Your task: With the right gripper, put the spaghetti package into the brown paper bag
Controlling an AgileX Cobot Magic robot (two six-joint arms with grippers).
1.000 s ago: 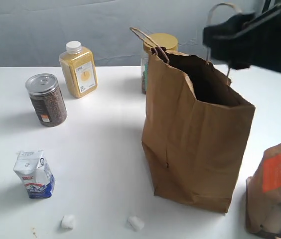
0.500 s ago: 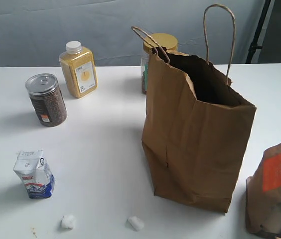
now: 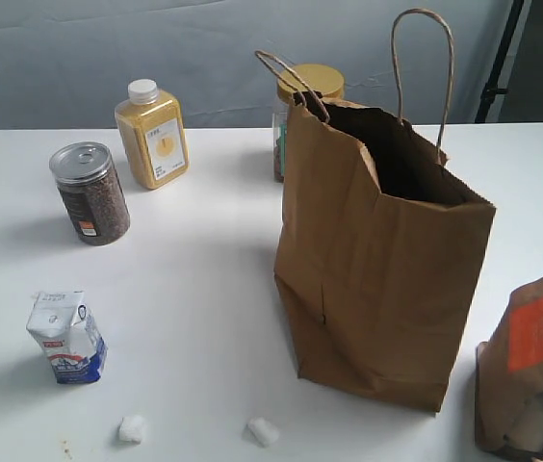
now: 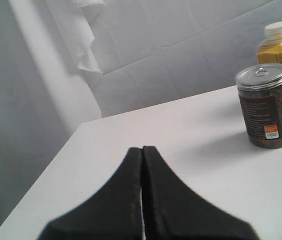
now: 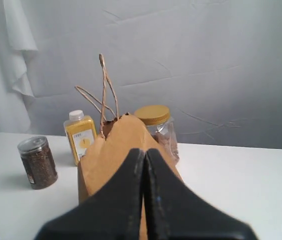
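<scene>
The tall brown paper bag (image 3: 382, 260) stands upright and open on the white table (image 3: 204, 289), its cord handles raised. The spaghetti package shows in no view; the bag's dark inside hides whatever is in it. In the right wrist view my right gripper (image 5: 145, 152) is shut with nothing between its fingers, held off from the brown paper bag (image 5: 116, 145) and pointing toward it. My left gripper (image 4: 142, 150) is shut and empty over the table's corner. Neither gripper appears in the exterior view.
A dark-filled clear can (image 3: 90, 193), a yellow bottle (image 3: 152, 134) and a gold-lidded jar (image 3: 300, 87) stand at the back. A small white-and-blue carton (image 3: 66, 337) and two white lumps (image 3: 262, 431) lie at the front. A smaller brown bag with an orange patch (image 3: 531, 371) stands at right.
One second ago the right arm hung above the bag's mouth at upper right; it has since drawn out of the exterior view. The bag and other items have not moved.
</scene>
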